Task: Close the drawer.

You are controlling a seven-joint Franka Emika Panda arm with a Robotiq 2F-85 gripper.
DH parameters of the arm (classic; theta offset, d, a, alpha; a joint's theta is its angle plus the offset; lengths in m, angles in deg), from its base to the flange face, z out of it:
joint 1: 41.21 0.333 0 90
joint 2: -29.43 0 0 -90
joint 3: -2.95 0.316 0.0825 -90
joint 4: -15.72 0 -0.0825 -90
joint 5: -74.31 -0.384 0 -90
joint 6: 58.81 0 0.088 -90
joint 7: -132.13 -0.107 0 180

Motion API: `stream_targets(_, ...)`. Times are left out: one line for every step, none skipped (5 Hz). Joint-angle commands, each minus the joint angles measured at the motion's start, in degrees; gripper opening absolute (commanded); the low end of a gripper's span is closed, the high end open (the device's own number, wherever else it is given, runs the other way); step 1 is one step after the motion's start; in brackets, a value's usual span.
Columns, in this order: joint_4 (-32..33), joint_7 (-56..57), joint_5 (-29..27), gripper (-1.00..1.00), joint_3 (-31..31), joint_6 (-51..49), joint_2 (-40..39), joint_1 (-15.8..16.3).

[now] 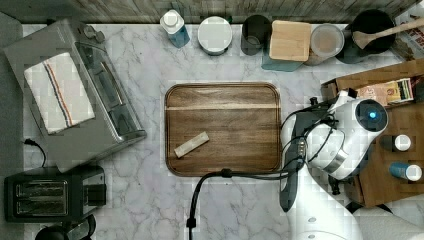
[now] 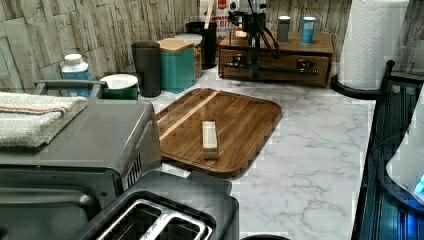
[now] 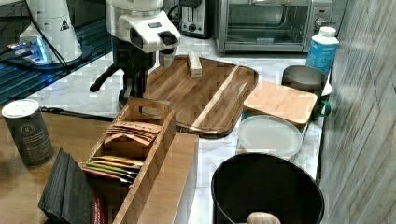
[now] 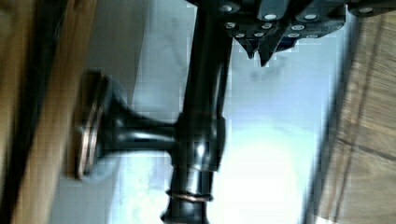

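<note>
The drawer (image 3: pixel 140 154) stands pulled out of the wooden cabinet (image 2: pixel 277 57) at the top view's right edge of the marble counter (image 1: pixel 150 200). Its dark bar handle (image 4: pixel 203 116) fills the wrist view, running up to the left of the gripper (image 4: pixel 258 52) fingers; the fingertips nearly meet, but they do not clamp the bar. The dark wooden tray (image 1: pixel 222 127) lies just beside the arm
</note>
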Motion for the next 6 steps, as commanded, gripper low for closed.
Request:
stream_targets(-7.8,-0.3,3.8,-1.00,-8.9,8.6,0.4,-5.5)
stream_targets(-7.8,0.1,3.3,-1.00,-9.6,8.6,0.3,-4.8)
stream_targets(-7.8,0.5,2.7,-1.00,-10.6,8.5,0.1,-3.9)
stream_targets(-7.8,0.6,2.4,-1.00,-11.0,8.5,0.0,-3.5)
stream_targets(-7.8,0.7,2.4,-1.00,-11.1,8.5,0.0,-3.5)
stream_targets(-7.8,0.6,2.4,-1.00,-11.1,8.5,0.0,-3.5)
